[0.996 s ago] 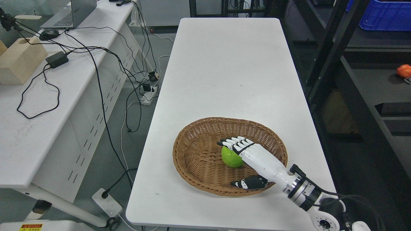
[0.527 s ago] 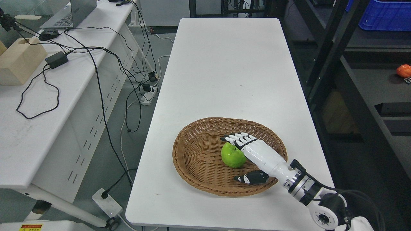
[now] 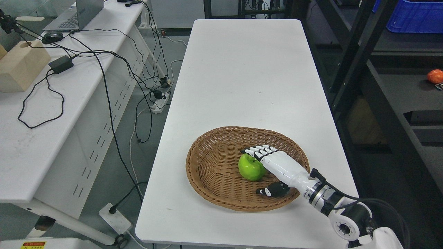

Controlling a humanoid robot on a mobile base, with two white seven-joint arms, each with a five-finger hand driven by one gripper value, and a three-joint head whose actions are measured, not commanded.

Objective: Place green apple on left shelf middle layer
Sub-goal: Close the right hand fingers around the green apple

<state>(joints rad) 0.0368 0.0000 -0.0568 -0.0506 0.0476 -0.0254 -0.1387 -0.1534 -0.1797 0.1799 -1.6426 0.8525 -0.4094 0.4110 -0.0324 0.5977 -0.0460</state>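
Observation:
A green apple [image 3: 250, 167] lies in the middle of a brown wicker basket [image 3: 211, 166] on the near part of the white table [image 3: 242, 69]. My right hand [image 3: 268, 169] reaches into the basket from the lower right. Its fingers [image 3: 258, 151] are stretched out over the apple's far right side and its thumb [image 3: 271, 190] sits low to the apple's right. The hand is open and holds nothing. My left arm is out of the picture.
A dark metal shelf [image 3: 387, 86] stands to the right of the table, with an orange object [image 3: 435, 76] on one layer and a blue bin [image 3: 415, 15] above. A second white desk [image 3: 41, 86] at the left carries a laptop, cables and a wooden box.
My right hand has drawn back to the right, uncovering the top of the apple. The apple stays where it was in the basket.

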